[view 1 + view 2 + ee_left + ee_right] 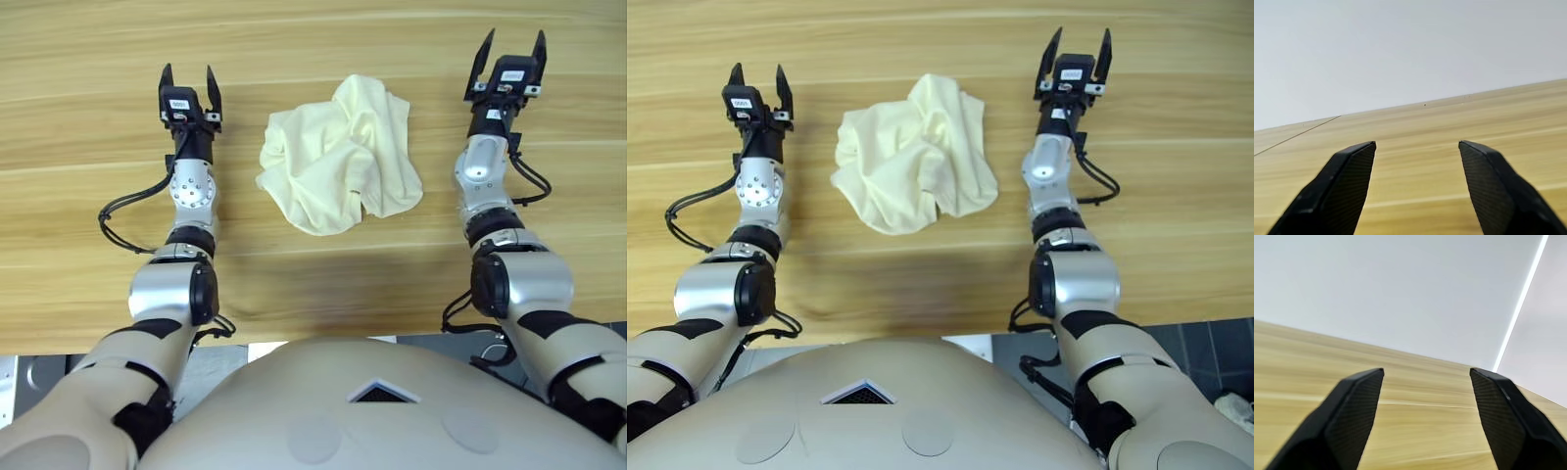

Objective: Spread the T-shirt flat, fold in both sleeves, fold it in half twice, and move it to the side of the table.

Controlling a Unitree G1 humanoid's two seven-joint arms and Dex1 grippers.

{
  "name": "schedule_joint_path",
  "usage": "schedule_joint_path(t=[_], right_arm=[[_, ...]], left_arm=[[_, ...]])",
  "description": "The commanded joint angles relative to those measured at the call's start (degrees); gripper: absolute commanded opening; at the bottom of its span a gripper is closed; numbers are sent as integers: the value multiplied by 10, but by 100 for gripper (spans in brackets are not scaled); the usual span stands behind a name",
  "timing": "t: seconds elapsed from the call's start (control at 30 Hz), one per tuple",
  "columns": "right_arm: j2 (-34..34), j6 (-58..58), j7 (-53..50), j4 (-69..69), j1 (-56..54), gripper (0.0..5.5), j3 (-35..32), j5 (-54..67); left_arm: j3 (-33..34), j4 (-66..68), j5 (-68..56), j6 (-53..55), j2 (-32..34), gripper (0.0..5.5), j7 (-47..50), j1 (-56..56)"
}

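Item under inspection: one pale yellow T-shirt (pixel 338 157). It lies crumpled in a heap on the surface (pixel 88 39), roughly midway between the left jaws and the right jaws. It touches neither set and sits slightly nearer the robot than their tips.

Left jaws: spread wide and empty, with bare wood showing between the fingers (pixel 1347 186). Right jaws: likewise wide and empty, reaching a little farther across the surface than the left. Both sets point away from the robot and past the shirt, not toward it.

Progress: judged nil. The cloth is bunched and overlapped, and no sleeve, collar or hem can be clearly made out. Nothing is spread or folded, and the shirt sits in the middle of the surface, not at its side.

Outstanding: spreading flat, both sleeve folds, two half folds, and the move to the side.
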Motion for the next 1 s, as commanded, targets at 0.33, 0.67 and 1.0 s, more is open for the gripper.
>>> schedule_joint_path(t=[0.33, 0.67, 1.0], right_arm=[[22, -5, 138, -89, 89, 325, 11, 41], [8, 4, 88, -209, 184, 325, 31, -34], [4, 51, 111, -329, 238, 325, 27, -30]], left_arm=[[-4, -67, -6, -41, -18, 317, -25, 62], [-6, -147, -42, -12, -26, 317, -68, 138], [-27, -236, -27, 2, -25, 317, -67, 176]])
